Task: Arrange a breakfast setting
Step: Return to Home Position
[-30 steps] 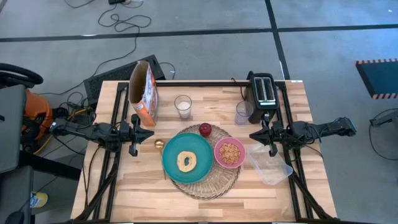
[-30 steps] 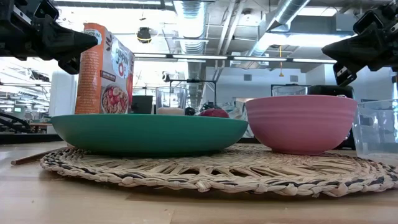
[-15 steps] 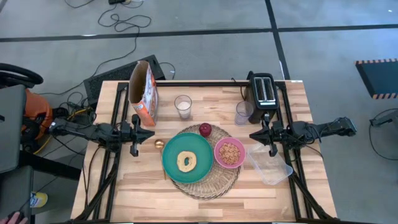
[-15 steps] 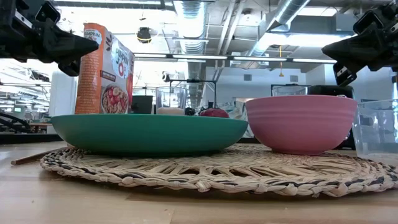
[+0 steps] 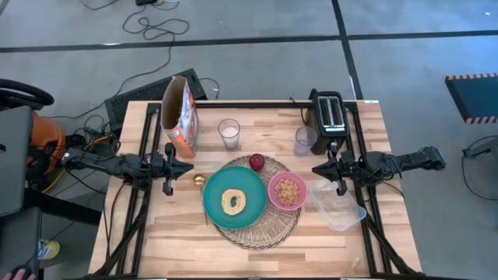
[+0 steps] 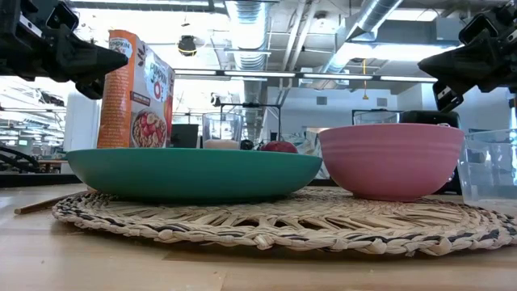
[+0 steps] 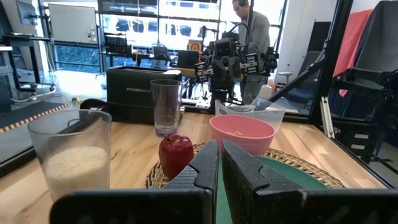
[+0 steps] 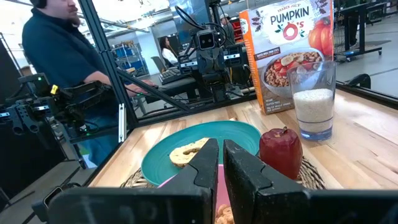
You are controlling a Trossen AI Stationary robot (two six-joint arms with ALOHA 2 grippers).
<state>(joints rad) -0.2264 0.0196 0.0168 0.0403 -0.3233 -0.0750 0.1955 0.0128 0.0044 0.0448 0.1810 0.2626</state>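
Inspecting the table finds the setting substantially complete. The round woven straw mat (image 5: 268, 228) serves as reference.

- The teal plate (image 5: 214, 201) sits on the mat, toward the left arm's side, with the bagel (image 5: 232, 201) at its middle.
- The pink bowl (image 5: 271, 191) sits on the mat beside the plate, toward the right arm's side, and holds cereal.
- The red fruit (image 5: 257, 162) stands upright on the mat's far rim.
- The gold spoon (image 5: 199, 180) lies on the table just off the mat, on the left arm's side, next to the plate.
- Beyond the mat stand a glass of white liquid (image 5: 229, 132), the cereal box (image 5: 179, 117) and an empty-looking glass (image 5: 303, 141).
- The toaster (image 5: 327, 113) and the clear tub (image 5: 337, 205) lie off the mat on the right arm's side and form no part of the setting.

The left gripper (image 5: 185, 167) hovers off the mat's left-arm side. Its fingers are drawn together to a narrow slit and hold nothing. The right gripper (image 5: 317, 168) hovers off the opposite side in the same condition, empty.

Assessment: no item appears unplaced. Judged from the layout, only parking the arms at rest remains.
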